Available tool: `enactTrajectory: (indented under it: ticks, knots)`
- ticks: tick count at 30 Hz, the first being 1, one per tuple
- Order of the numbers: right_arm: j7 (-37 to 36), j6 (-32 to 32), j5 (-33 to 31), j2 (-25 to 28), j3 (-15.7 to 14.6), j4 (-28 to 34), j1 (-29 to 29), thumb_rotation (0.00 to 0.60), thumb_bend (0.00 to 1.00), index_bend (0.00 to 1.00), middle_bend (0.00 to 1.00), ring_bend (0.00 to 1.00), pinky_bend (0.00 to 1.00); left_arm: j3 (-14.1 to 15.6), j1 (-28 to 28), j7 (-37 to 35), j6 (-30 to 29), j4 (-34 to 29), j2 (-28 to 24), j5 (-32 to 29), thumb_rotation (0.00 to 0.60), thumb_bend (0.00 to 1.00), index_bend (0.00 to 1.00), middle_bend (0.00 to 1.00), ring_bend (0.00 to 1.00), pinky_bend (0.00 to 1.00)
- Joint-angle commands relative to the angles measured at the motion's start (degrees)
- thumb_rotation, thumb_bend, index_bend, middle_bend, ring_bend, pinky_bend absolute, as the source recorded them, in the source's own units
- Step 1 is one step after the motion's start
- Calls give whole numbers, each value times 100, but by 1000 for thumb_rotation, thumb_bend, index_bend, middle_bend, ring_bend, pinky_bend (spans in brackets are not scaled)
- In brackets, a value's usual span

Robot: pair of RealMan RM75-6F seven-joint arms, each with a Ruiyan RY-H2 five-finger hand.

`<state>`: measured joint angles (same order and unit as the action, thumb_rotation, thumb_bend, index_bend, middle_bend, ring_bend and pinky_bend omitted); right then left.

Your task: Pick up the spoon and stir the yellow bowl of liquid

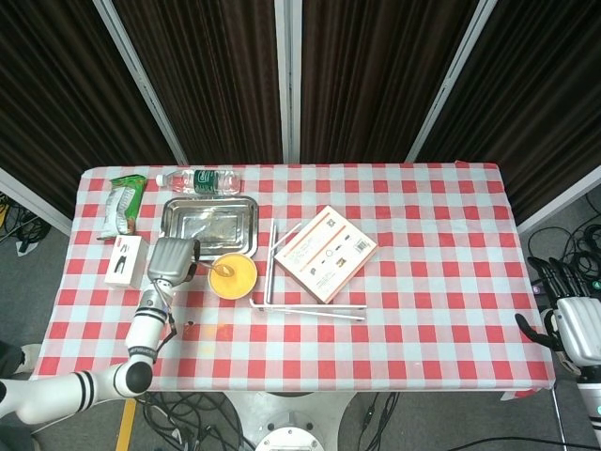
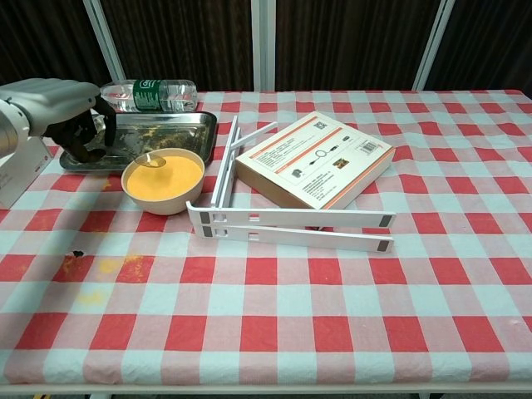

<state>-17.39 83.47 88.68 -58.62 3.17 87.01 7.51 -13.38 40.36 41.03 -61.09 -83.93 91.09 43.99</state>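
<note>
The yellow bowl (image 1: 233,275) (image 2: 164,179) of orange-yellow liquid stands left of the table's middle, in front of the metal tray. My left hand (image 1: 169,260) (image 2: 73,116) hovers just left of the bowl and holds the spoon (image 2: 150,160) (image 1: 214,269) by its handle. The spoon's head is over the bowl's left edge, at the liquid's surface. My right hand (image 1: 575,324) hangs off the table's right end, fingers spread and holding nothing; it appears only in the head view.
A metal tray (image 1: 209,226) and a water bottle (image 1: 199,179) lie behind the bowl. A white folding stand (image 2: 287,224) and an orange-edged box (image 2: 316,158) sit to its right. A snack bag (image 1: 123,203) and white box (image 1: 123,260) lie at far left. Yellow spills (image 2: 110,266) stain the cloth.
</note>
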Motion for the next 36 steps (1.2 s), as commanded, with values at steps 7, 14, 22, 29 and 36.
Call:
enactTrajectory:
  ticks: [7, 14, 22, 29, 36]
  knots:
    - [-27, 27, -14, -12, 28, -24, -5, 600, 218, 21, 99, 0, 71, 172, 119, 271, -180, -40, 132, -148, 600, 425, 572, 944, 859, 988]
    - [-64, 35, -25, -26, 31, -29, -18, 600, 218, 21, 99, 0, 71, 330, 135, 263, -101, -99, 51, -112, 600, 408, 514, 937, 857, 986]
    - [-36, 63, -28, -20, 50, -11, -29, 600, 219, 21, 99, 0, 71, 346, 148, 84, -68, -290, -121, 15, 600, 405, 476, 932, 855, 984]
    - [-55, 63, -43, -20, 42, -27, -50, 600, 218, 21, 99, 0, 71, 330, 262, 111, 88, -105, -29, -272, 600, 406, 541, 937, 857, 985]
    - [-81, 38, -51, -42, 38, -63, -51, 600, 217, 21, 99, 0, 71, 353, 280, 66, 62, -78, -43, -332, 600, 406, 569, 941, 858, 985]
